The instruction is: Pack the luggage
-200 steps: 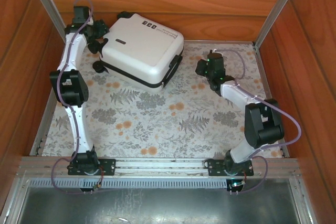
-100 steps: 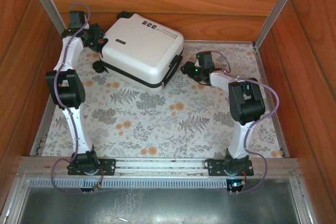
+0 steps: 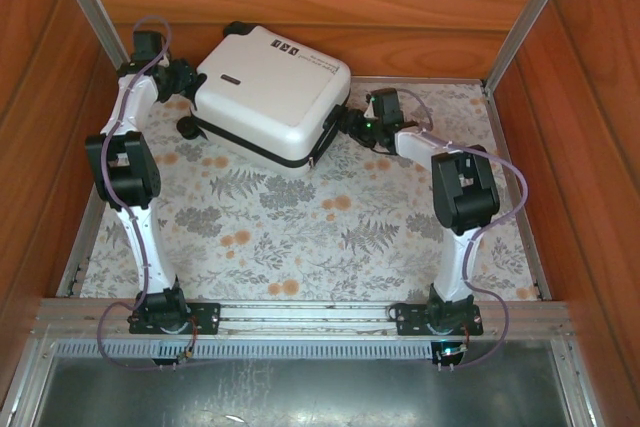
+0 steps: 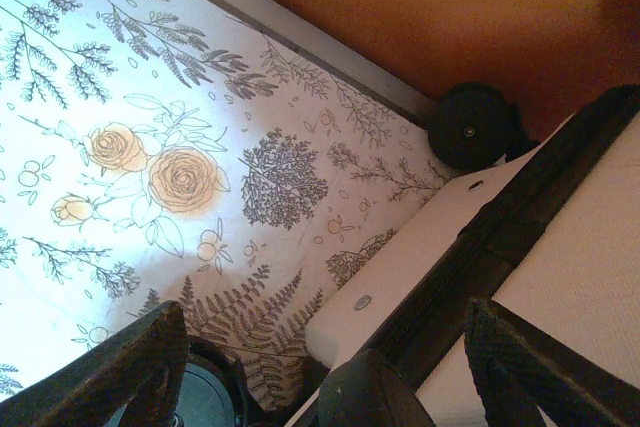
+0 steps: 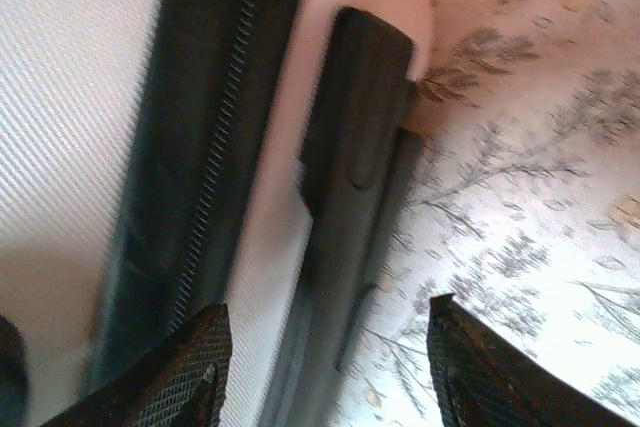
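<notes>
From above, the luggage (image 3: 272, 92) lies closed and flat at the far left of the floral desk (image 3: 280, 237), its far edge close to the wooden back wall (image 3: 400, 7). The left gripper (image 3: 178, 77) sits at its left end and the right gripper (image 3: 347, 125) at its right side. This view is too small to show how either set of jaws stands.

The left wrist view supplies that. The left gripper (image 4: 330, 377) has its jaws spread wide, one finger (image 4: 130, 367) over the desk and the other over the white shell (image 4: 590, 277). The black zipper band (image 4: 500, 237) runs up between them towards a wheel (image 4: 470, 125) by the wall. Nothing is pinched.

In the blurred right wrist view, the right gripper (image 5: 320, 372) also has its jaws spread. The black handle (image 5: 360, 127) lies ahead between the fingers, with the zipper band to its left. I cannot tell whether either finger touches the case.
</notes>
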Robot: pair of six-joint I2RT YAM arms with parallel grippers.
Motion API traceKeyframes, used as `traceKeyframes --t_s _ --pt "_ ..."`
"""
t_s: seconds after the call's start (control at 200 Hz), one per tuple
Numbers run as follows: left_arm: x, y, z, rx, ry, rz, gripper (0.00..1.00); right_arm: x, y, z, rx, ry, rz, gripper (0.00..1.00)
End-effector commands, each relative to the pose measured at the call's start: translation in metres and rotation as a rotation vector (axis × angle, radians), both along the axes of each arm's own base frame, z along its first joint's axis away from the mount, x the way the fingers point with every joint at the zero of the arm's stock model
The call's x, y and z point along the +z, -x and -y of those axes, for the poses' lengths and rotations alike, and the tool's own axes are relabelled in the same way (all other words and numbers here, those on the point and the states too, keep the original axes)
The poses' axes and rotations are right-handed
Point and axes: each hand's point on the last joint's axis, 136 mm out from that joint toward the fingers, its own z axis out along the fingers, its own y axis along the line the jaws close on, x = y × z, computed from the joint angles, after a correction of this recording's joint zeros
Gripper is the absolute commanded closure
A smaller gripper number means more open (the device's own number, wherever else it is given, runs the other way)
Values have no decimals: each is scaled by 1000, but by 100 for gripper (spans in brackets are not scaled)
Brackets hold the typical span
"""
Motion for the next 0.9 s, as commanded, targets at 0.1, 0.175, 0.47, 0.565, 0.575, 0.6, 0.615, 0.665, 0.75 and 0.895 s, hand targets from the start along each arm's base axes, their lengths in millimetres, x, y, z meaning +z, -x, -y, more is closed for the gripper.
traceKeyframes --t_s 0.1,0.175,0.47,0.565,0.575,0.6,0.615,0.665,0.75,0.895 --pt "-36 38 39 -107 59 -164 25 -25 10 -31 94 41 -100 47" --pt "-39 44 41 -109 67 -179 25 -35 13 -35 107 65 -128 50" --pt "-67 88 48 -117 75 -263 28 -77 26 -32 124 142 -225 68" --pt "-71 99 48 -117 72 -265 29 -87 26 -30 125 162 -242 68" --pt "-71 100 48 -118 72 -265 29 -87 26 -30 127 163 -244 68" --pt "-71 101 48 -118 72 -265 29 -88 25 -30 133 168 -246 69" --pt "-71 102 48 -119 72 -265 29 -89 26 -31 137 171 -248 70" --pt "-70 105 49 -122 76 -263 29 -89 24 -32 147 177 -246 75" --pt "-66 111 54 -126 98 -263 32 -87 26 -34 169 191 -235 86" --pt "-58 131 58 -120 101 -260 34 -76 38 -38 215 233 -198 99"
